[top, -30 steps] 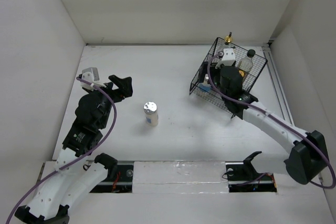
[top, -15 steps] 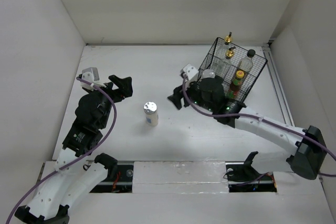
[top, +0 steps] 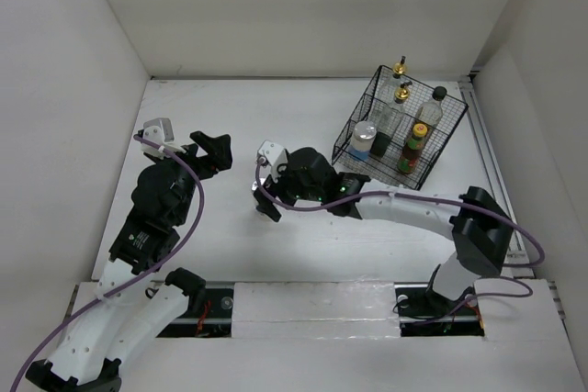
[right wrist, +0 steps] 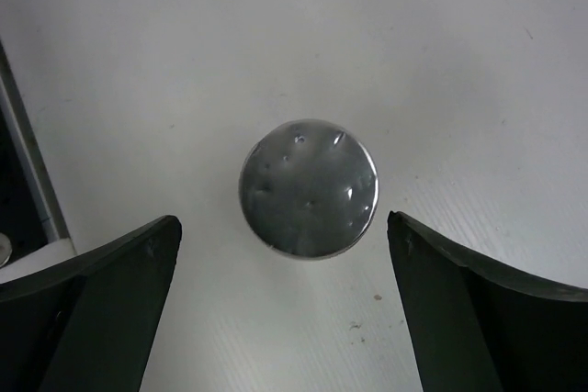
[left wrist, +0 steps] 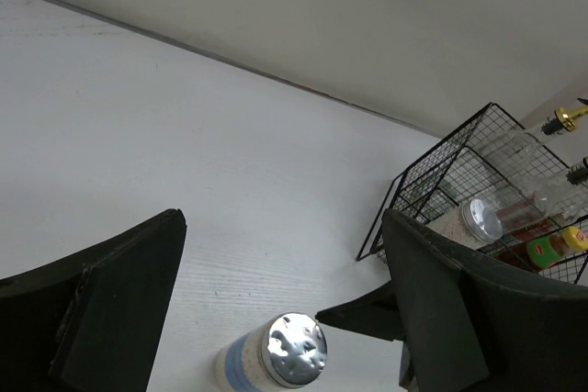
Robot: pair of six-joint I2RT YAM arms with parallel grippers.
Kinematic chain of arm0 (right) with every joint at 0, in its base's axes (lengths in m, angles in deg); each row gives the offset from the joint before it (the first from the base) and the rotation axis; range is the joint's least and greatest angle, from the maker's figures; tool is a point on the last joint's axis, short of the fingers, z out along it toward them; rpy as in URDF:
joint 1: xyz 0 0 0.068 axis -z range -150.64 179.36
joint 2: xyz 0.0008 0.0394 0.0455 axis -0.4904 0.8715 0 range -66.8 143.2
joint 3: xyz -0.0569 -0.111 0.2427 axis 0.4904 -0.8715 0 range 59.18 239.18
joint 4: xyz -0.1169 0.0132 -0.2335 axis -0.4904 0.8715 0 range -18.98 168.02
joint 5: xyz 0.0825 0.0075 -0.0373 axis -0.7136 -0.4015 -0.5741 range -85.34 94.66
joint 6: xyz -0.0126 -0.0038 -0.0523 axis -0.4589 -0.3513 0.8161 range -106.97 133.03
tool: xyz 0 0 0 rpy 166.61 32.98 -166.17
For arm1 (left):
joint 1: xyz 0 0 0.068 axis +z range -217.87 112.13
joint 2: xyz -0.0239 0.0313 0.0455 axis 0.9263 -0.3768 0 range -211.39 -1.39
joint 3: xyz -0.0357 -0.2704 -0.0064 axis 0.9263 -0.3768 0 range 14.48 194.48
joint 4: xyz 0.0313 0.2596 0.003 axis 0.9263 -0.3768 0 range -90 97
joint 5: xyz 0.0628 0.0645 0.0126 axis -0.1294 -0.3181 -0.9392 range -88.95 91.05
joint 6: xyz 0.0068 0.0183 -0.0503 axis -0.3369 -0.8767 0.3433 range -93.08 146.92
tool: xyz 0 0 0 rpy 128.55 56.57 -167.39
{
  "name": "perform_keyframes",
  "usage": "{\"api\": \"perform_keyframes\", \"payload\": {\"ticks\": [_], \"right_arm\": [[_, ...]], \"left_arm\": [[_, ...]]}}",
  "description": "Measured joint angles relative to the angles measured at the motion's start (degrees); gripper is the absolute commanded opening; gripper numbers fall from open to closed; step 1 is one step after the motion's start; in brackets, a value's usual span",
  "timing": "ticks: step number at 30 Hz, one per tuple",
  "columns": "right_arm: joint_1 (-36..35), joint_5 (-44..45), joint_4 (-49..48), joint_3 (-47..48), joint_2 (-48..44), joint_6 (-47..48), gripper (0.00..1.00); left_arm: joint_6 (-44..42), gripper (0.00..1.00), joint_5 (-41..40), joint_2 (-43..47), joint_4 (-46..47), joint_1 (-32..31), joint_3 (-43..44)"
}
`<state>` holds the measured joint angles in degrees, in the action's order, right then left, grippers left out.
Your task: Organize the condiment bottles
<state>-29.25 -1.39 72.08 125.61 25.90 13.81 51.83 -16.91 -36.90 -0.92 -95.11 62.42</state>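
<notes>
Right gripper [right wrist: 280, 220] above the lone silver-lidded jar [right wrist: 309, 187], fingers spread wide.
The jar stands upright on the white table [top: 230, 107], its long axis vertical and its lid facing straight up, left of the black wire basket [top: 447, 141] and apart from it. The right gripper's fingers flank the lid on either side without touching it and hold nothing. The left gripper [left wrist: 280, 227], to the jar's left, is also wide open and empty.

Silver-lidded jar [right wrist: 309, 187] upright on table [top: 276, 117], five bottles [top: 415, 144] (two gold-topped) standing in basket [top: 358, 112]
</notes>
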Motion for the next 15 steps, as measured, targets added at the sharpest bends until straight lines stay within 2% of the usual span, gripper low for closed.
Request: {"api": "perform_keyframes", "payload": {"ticks": [2, 5, 7, 9, 12, 15], "right_arm": [[0.04, 0.96, -0.20, 1.40, 2.01, -0.02, 0.98], [0.04, 1.73, -0.66, 2.89, 5.35, -0.15, 0.87], [0.04, 2.40, -1.20, 2.95, 6.93, -0.44, 0.76], [0.04, 2.91, -1.64, 2.95, 7.82, -0.70, 0.58], [0.04, 3.91, -2.69, 2.73, 8.04, -1.53, 0.51], [0.04, 5.35, -4.94, 0.17, 6.54, -2.34, 0.51]], "left_arm": [[0.00, 0.84, 0.00, 0.00, 0.00, 0.00, 0.00], [0.00, 0.86, 0.00, 0.00, 0.00, 0.00, 0.00], [0.00, 0.86, 0.00, 0.02, 0.00, 0.00, 0.00], [0.00, 0.86, 0.00, 0.07, 0.00, 0.00, 0.00], [0.00, 0.86, 0.00, 0.07, 0.00, 0.00, -0.02], [0.00, 0.86, 0.17, 0.07, 0.00, 0.00, 0.00]]}}
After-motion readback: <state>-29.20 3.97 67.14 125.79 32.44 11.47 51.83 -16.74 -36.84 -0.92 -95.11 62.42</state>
